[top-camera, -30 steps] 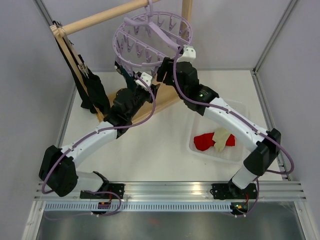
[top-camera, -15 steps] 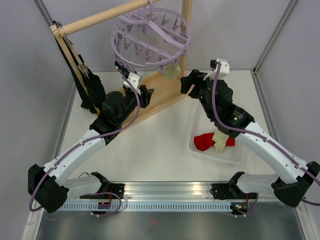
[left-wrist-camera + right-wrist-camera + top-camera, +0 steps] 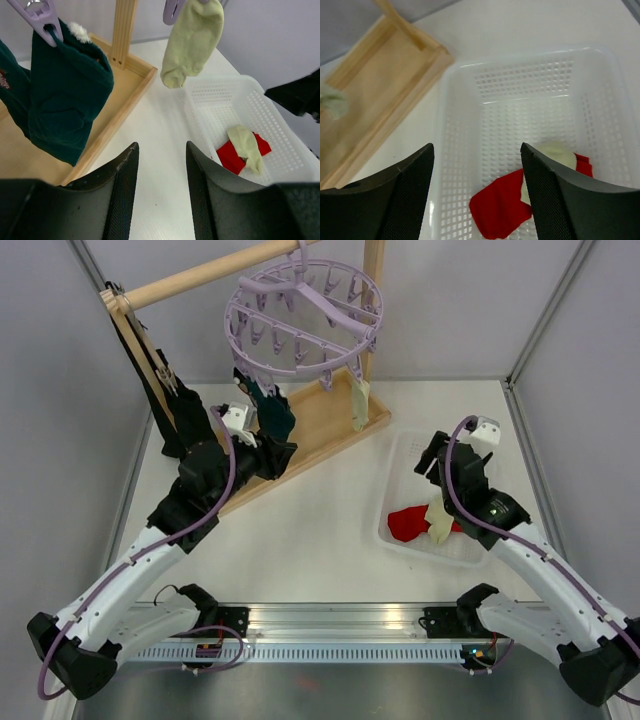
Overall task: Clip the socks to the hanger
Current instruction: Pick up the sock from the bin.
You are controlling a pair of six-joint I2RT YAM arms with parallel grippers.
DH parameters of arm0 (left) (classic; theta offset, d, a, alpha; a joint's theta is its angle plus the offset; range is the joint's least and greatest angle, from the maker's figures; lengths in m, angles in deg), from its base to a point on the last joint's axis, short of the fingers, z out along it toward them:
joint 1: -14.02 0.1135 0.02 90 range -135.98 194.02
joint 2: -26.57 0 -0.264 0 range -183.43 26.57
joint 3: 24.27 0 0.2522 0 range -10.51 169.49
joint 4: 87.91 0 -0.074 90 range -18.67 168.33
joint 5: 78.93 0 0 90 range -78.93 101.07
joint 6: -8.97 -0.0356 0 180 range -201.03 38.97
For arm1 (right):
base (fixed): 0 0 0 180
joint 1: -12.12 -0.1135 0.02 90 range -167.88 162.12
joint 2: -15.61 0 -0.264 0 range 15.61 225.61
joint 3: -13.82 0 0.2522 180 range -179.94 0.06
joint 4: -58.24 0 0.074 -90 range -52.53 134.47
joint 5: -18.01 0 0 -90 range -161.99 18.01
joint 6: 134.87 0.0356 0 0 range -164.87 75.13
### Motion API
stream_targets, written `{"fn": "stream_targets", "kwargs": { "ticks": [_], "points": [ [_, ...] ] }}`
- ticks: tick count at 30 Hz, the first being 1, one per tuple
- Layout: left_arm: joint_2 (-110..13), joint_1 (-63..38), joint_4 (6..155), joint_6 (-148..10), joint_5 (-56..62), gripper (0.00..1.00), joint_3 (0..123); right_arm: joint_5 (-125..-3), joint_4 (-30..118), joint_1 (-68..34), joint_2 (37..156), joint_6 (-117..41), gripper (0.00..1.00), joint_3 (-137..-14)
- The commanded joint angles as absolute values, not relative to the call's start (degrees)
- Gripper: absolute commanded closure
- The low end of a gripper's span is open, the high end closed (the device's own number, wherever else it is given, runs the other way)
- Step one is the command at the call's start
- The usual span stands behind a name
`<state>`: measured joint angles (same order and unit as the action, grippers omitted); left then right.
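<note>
The lavender hanger (image 3: 303, 315) hangs from the wooden pole. Dark teal socks (image 3: 272, 410) (image 3: 65, 105) and one cream sock (image 3: 359, 405) (image 3: 192, 42) dangle from its clips. A red sock (image 3: 408, 524) (image 3: 502, 207) and a second cream sock (image 3: 438, 520) (image 3: 555, 152) lie in the white basket (image 3: 475, 545). My left gripper (image 3: 280, 455) (image 3: 161, 147) is open and empty, beside the teal socks. My right gripper (image 3: 428, 455) (image 3: 477, 147) is open above the basket's far end, with nothing between its fingers.
The wooden rack's base (image 3: 320, 430) lies diagonally across the table's back. Its upright post (image 3: 373, 270) rises just behind the hanger. A long black cloth (image 3: 175, 415) hangs at the rack's left end. The basket (image 3: 280, 115) (image 3: 450, 100) sits right of centre.
Both arms have drawn back from the hanger. The right gripper opened and moved down and right over the basket. The cream sock now hangs free from a clip. The left gripper moved left and nearer.
</note>
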<state>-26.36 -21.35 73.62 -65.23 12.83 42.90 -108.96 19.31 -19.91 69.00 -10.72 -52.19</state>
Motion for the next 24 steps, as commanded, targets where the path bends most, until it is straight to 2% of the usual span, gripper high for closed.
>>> {"fn": "stream_targets", "kwargs": {
  "ticks": [1, 5, 11, 18, 21, 24],
  "points": [
    [-26.1, -21.4, 69.6, -61.6, 9.0, 0.52, 45.3, -105.2, 20.0, -13.5, 73.0, -9.3, 0.25, -49.3],
    [-25.4, -21.4, 67.8, -62.0, 8.0, 0.51, 47.6, -98.1, 23.5, -3.9, 79.1, -10.0, 0.30, -45.7],
    [-23.6, -21.5, 67.1, -61.9, 6.8, 0.50, 46.5, -90.7, 29.8, 6.4, 82.1, -11.2, 0.33, -39.7],
    [-24.5, -21.4, 67.8, -61.8, 6.4, 0.51, 45.6, -87.9, 34.3, 8.1, 87.8, -12.0, 0.38, -37.4],
    [-24.8, -21.4, 67.8, -61.8, 6.5, 0.51, 45.2, -87.3, 35.5, 8.1, 89.9, -12.2, 0.42, -36.9],
    [-25.0, -21.4, 67.8, -61.9, 6.8, 0.51, 45.0, -86.8, 36.6, 8.1, 90.7, -12.3, 0.50, -36.2]
  ]
}}
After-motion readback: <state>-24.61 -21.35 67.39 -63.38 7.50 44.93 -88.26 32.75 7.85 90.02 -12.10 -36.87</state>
